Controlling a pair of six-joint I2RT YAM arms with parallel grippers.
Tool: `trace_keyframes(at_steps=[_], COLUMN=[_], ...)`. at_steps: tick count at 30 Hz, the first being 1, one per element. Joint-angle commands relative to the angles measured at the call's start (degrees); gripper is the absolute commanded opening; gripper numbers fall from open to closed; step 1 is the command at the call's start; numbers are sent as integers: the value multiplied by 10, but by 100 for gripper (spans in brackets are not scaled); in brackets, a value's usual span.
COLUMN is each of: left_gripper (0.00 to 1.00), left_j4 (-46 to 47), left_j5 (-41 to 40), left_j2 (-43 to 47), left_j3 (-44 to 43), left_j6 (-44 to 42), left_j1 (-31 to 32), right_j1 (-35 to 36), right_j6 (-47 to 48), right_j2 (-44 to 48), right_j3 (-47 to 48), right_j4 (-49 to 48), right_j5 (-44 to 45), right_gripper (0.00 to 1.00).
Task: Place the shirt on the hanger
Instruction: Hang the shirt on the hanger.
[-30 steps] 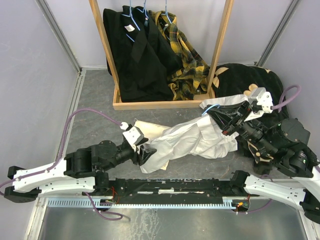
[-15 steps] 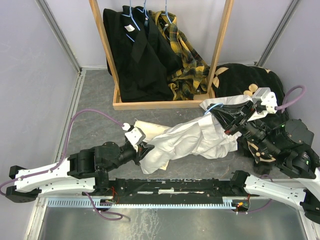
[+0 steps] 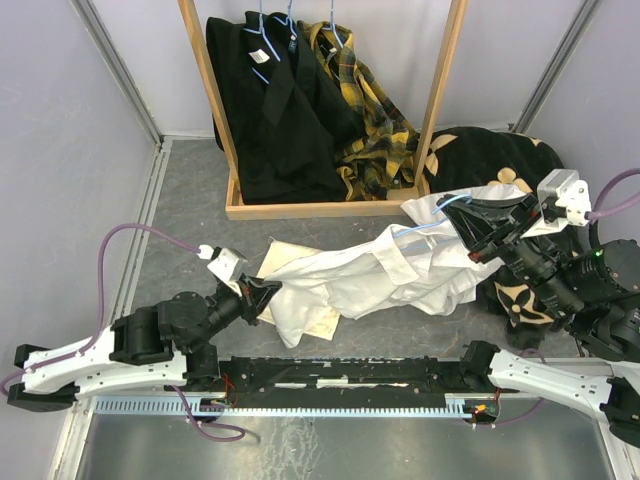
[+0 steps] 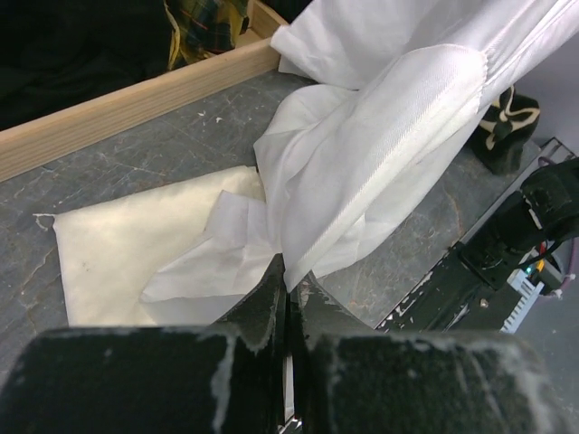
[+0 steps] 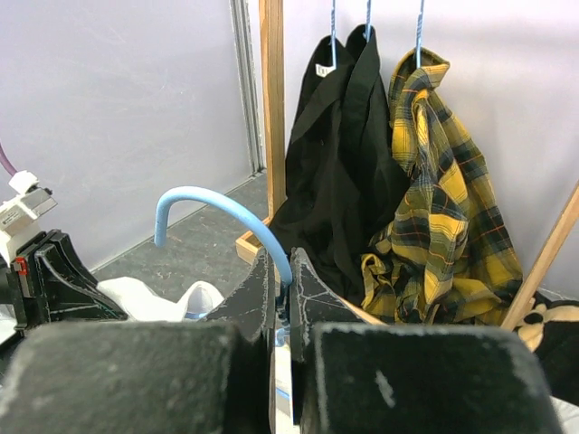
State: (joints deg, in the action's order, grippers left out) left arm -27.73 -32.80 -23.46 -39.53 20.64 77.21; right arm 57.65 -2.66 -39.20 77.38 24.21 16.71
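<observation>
We see a grey slate tabletop point(image 3: 190, 210) and lilac walls point(image 3: 60, 150). Our left gripper point(image 3: 268, 292) pinches the shirt point(image 3: 370, 275), which stretches toward two o'clock to our right gripper point(image 3: 480, 232), clamped on the hanger point(image 3: 435, 213).

Top cam: fixed, high, behind both arm bases. Looks down + fwd over whole grey stone-look surface point(image 3: 190, 210) to wooden clothes rack point(image 3: 330, 208) at far side. Widest view, furthest off.

L wrist cam: just behind left tool point(image 4: 288, 271), v. close, low, faces fwd along tool axis. Shares w/ top: white thin-cloth long-sleeved shirt point(image 4: 380, 136), cream-yellow flat cloth point(image 4: 127, 262), rack base board.

R wrist cam: behind right tool point(image 5: 282, 262), raised, looks near level at rack. Shares w/ top: light-blue wire hanger point(image 5: 217, 203), hung black garments point(image 5: 348, 163), yellow plaid shirt point(image 5: 443, 181).
</observation>
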Motion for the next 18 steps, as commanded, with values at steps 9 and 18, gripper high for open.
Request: trace_keyframes(at_steps=[9,18], left_gripper=[29,85], left_j4=[-26,-7], left_j5=[-16,43], left_j2=[-11,-51], left_j3=[-16,-149], left_j6=[21,-111], left_j1=[-1,-1], right_j1=[0,1], right_j6=[27,19], right_j2=[-5,-41], right_j3=[26,42], right_j4=[-19,27], right_j5=[32,43], right_gripper=[0,0])
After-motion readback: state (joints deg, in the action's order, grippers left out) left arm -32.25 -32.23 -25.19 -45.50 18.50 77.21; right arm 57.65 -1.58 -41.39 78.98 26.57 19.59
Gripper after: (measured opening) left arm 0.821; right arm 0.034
